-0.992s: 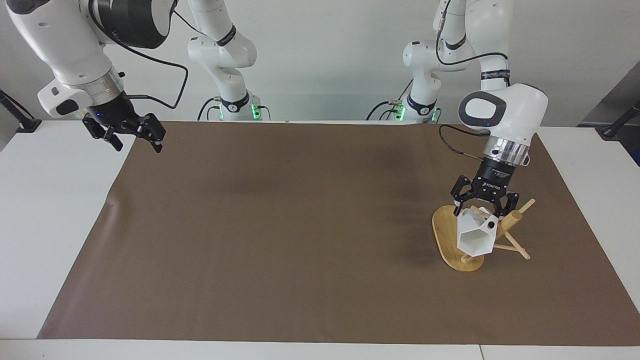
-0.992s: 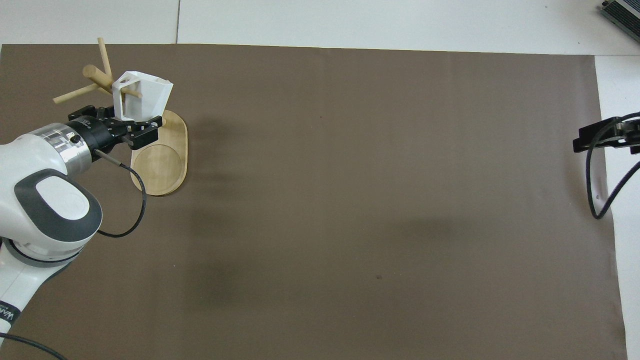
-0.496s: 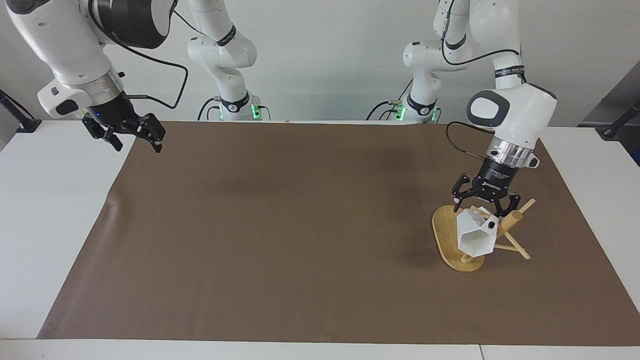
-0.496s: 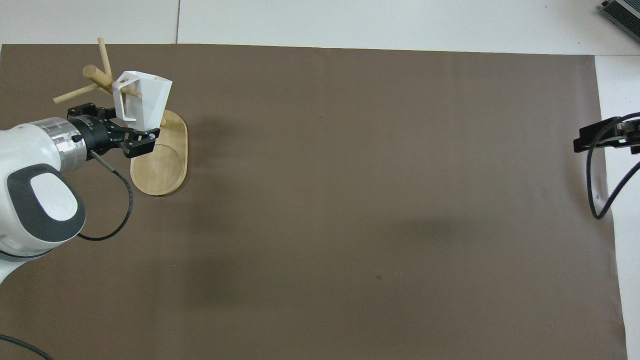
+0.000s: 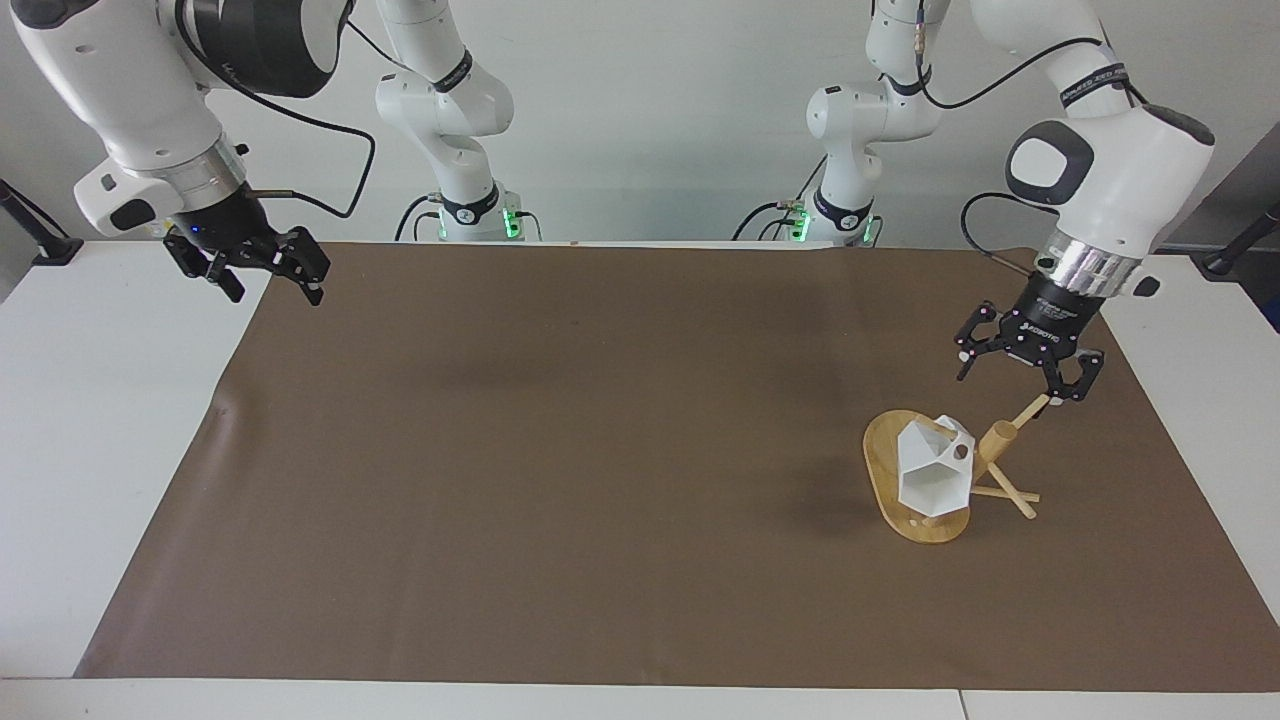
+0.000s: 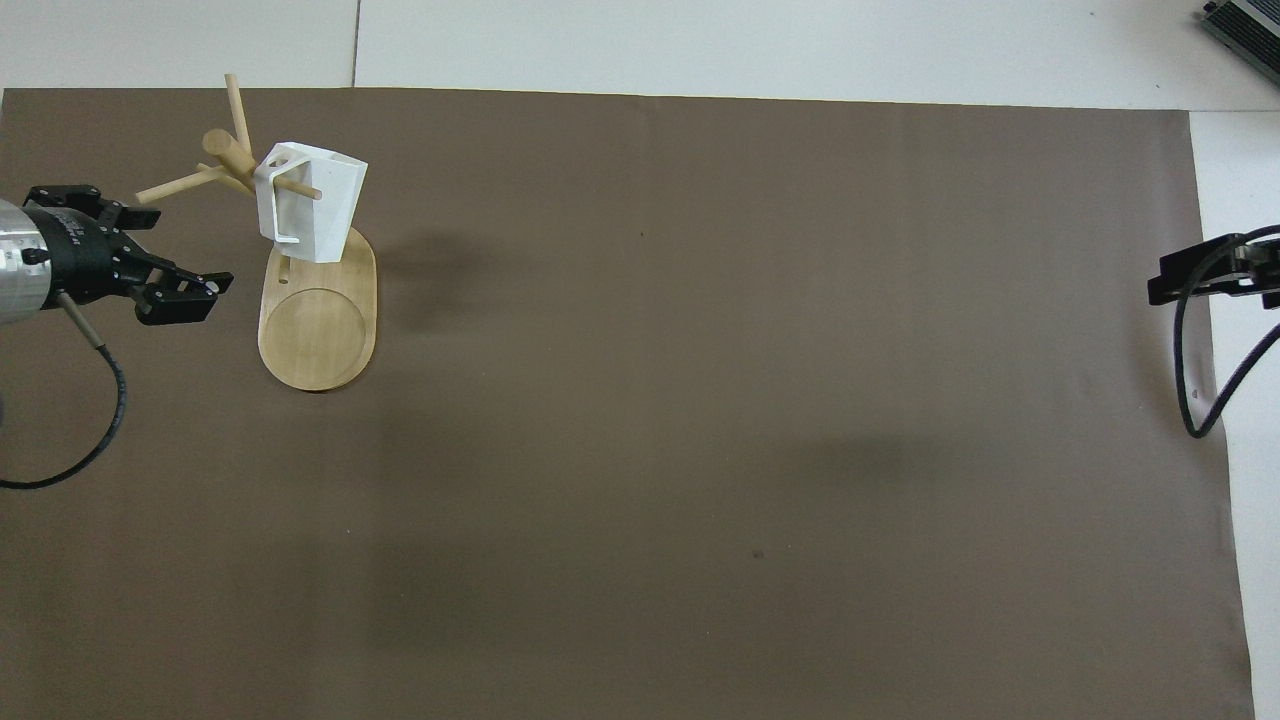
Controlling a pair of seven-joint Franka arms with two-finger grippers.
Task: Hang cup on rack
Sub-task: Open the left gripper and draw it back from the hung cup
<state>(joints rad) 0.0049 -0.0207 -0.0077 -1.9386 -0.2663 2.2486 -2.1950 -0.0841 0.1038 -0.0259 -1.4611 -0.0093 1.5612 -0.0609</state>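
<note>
The cup hangs on the rack, its handle threaded over one thin peg — the peg's tip pokes through the handle in the overhead view. The cup is tilted, its hexagonal rim turned away from the robots, and it hangs above the oval base without resting on it. The rack stands on the brown mat at the left arm's end of the desk.

The left gripper is up in the air over the mat beside the rack's post, one finger against a peg's tip, tipping the rack — jaws spread wide, released, holding nothing.

The right gripper waits raised over the mat's corner at the right arm's end of the desk; its jaws stand apart, empty.
</note>
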